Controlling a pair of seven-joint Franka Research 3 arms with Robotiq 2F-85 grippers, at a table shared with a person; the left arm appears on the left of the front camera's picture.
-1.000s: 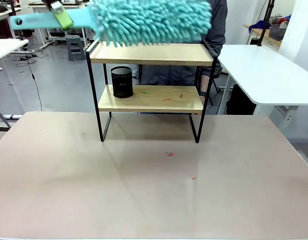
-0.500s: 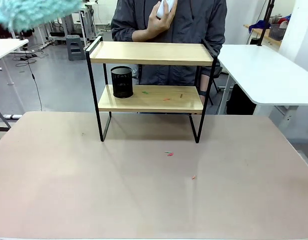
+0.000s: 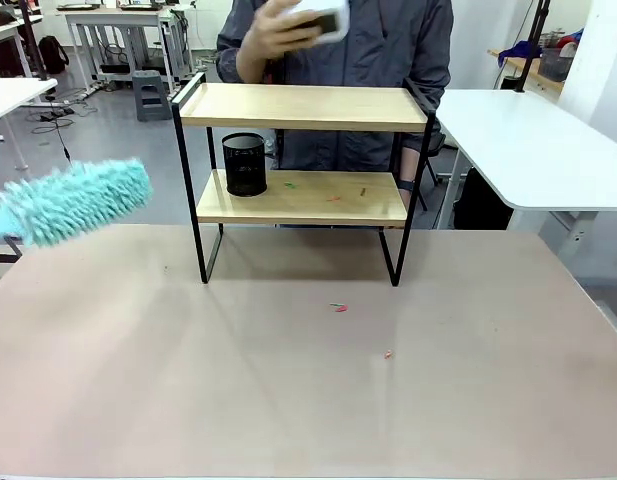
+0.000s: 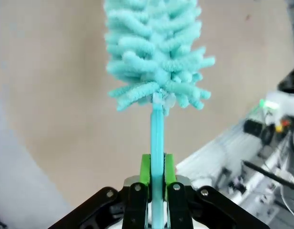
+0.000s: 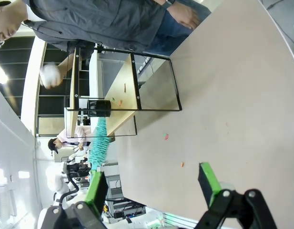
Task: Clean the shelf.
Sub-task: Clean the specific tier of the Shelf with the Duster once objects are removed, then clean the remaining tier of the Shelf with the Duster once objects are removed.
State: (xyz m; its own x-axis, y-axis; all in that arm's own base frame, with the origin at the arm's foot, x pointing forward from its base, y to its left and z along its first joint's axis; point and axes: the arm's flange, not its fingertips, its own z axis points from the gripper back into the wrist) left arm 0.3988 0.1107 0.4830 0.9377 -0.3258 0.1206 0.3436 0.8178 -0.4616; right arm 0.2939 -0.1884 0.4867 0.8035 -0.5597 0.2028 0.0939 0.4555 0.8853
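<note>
Front view: black cup (image 3: 244, 164) on shelf (image 3: 303, 106)

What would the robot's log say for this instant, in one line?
left gripper: shut on duster | right gripper: open | shelf: scraps on lower board

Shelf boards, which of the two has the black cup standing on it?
The lower board: the black mesh cup stands near its left end, with small coloured scraps to its right. The upper board carries neither.
</note>
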